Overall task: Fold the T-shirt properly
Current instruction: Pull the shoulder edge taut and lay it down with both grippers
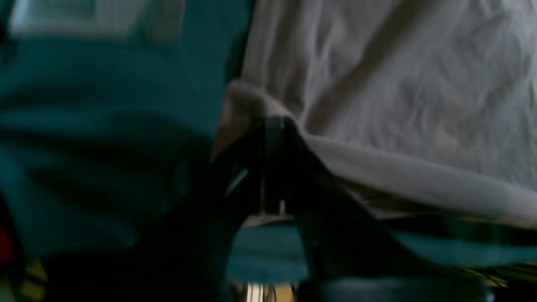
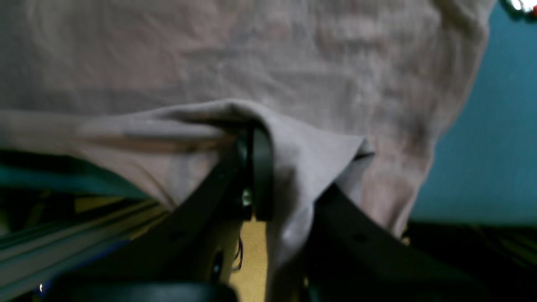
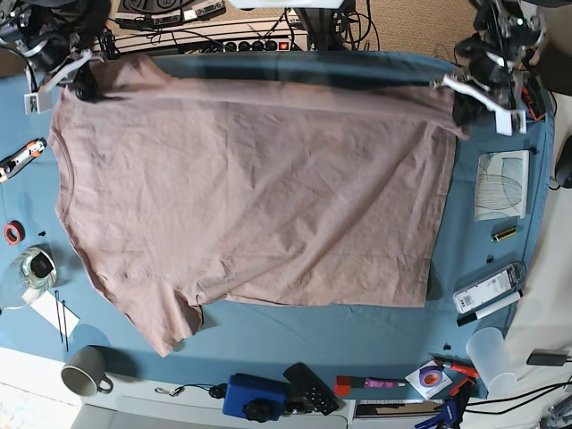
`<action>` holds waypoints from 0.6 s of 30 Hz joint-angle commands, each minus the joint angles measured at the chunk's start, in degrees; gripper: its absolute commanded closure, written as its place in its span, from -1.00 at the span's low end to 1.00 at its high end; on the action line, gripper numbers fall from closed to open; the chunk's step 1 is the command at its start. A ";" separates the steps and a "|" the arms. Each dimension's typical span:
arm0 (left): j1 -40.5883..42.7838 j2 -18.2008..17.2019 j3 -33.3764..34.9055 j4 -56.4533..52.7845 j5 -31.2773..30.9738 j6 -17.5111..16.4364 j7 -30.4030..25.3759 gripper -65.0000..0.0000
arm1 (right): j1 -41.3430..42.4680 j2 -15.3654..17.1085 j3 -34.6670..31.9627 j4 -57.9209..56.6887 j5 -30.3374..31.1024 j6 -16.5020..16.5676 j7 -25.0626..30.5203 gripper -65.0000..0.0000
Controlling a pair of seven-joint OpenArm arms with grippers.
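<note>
Both grippers, left (image 1: 268, 138) and right (image 2: 251, 142), fingers clenched on T-shirt (image 3: 250, 197) corners; long axis across bench (image 3: 357, 331), neck toward base view's left.

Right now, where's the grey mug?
Base view, bottom-left corner: the grey mug stands at the edge of the teal table cover, below the T-shirt sleeve and a white card.

The T-shirt (image 3: 250, 192) lies spread across the table (image 3: 357, 335), each far corner held by a gripper; a mug (image 3: 85, 371) sits at the near-left corner.
</note>
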 commanded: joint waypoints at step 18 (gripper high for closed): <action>-7.67 -6.25 10.67 0.85 9.84 1.42 -4.59 1.00 | 10.23 4.59 -0.42 -9.16 -2.38 -0.09 3.04 1.00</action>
